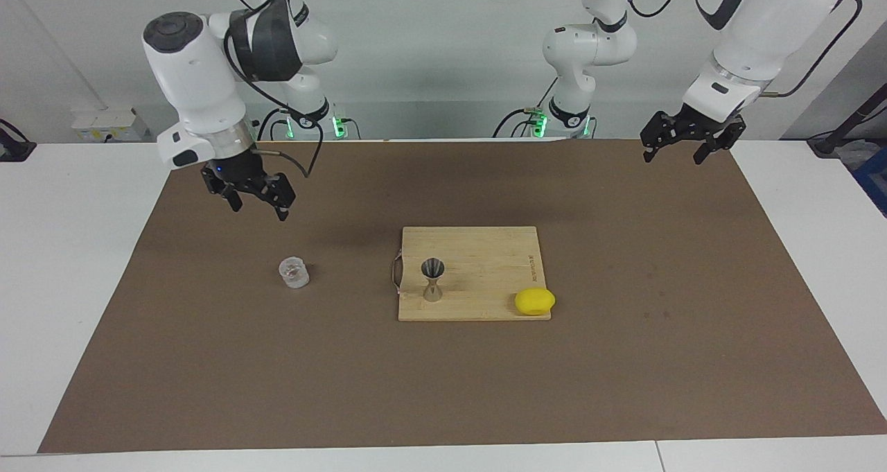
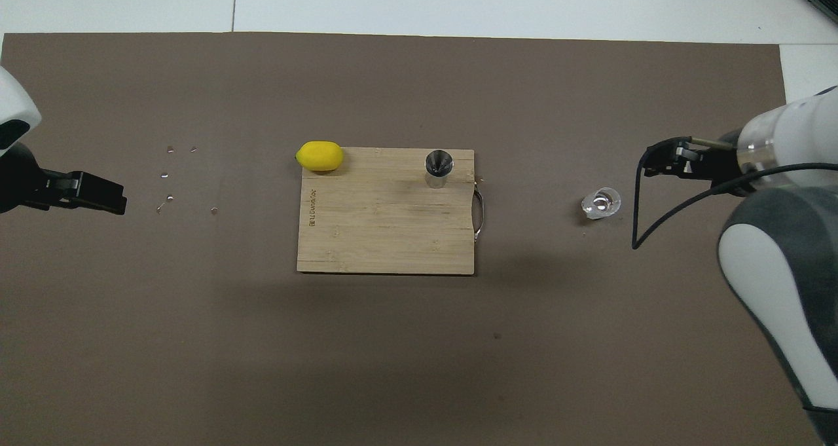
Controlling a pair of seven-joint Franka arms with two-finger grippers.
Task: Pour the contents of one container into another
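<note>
A small clear glass tumbler [image 1: 294, 272] [image 2: 601, 203] stands upright on the brown mat, toward the right arm's end of the table. A silvery hourglass-shaped jigger [image 1: 433, 278] [image 2: 438, 167] stands upright on the wooden cutting board [image 1: 485, 257] [image 2: 386, 223] at the middle. My right gripper [image 1: 259, 210] [image 2: 655, 162] hangs open and holds nothing, raised over the bare mat close to the tumbler and not touching it. My left gripper [image 1: 672, 158] [image 2: 111, 198] waits open and holds nothing, high over the mat at the left arm's end.
A yellow lemon [image 1: 534, 301] [image 2: 319, 156] lies at the board's corner farthest from the robots, on the left arm's side. The board has a metal handle [image 2: 480, 211] facing the tumbler. Several tiny shiny specks [image 2: 169, 179] dot the mat near the left gripper.
</note>
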